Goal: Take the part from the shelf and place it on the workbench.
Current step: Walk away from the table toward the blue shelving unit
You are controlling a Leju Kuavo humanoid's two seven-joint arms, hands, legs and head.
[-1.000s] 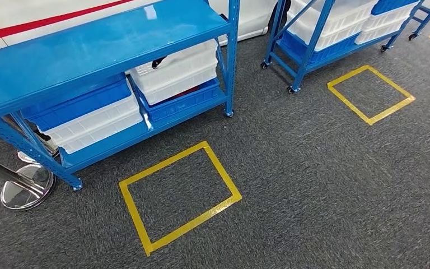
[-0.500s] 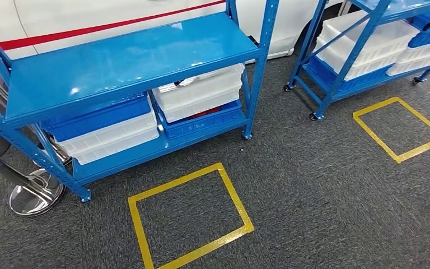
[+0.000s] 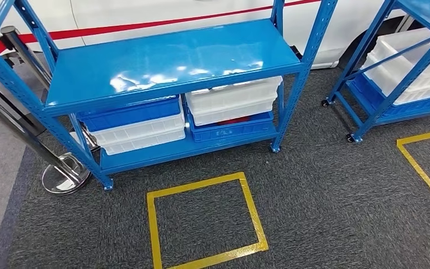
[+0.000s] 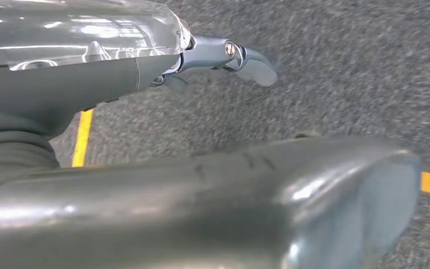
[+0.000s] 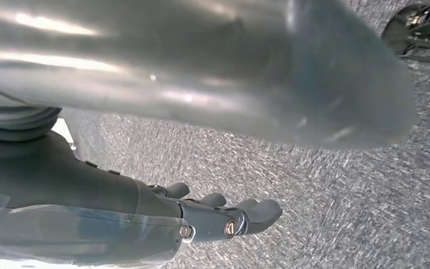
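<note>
Both robot hands, left robot hand (image 4: 224, 59) and right robot hand (image 5: 218, 216), hang empty with loose fingers, because the blue shelf (image 3: 168, 61) with its bins is not near enough.

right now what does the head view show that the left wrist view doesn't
The head view alone shows the blue metal shelf rack, with white plastic bins and blue plastic bins stacked on its lower level, a second blue rack to the right, a chrome stanchion base, and a white vehicle body with a red stripe behind. The left wrist view alone shows the left hand, hanging over the floor and holding nothing. Both show the dark grey carpet and yellow floor tape.
</note>
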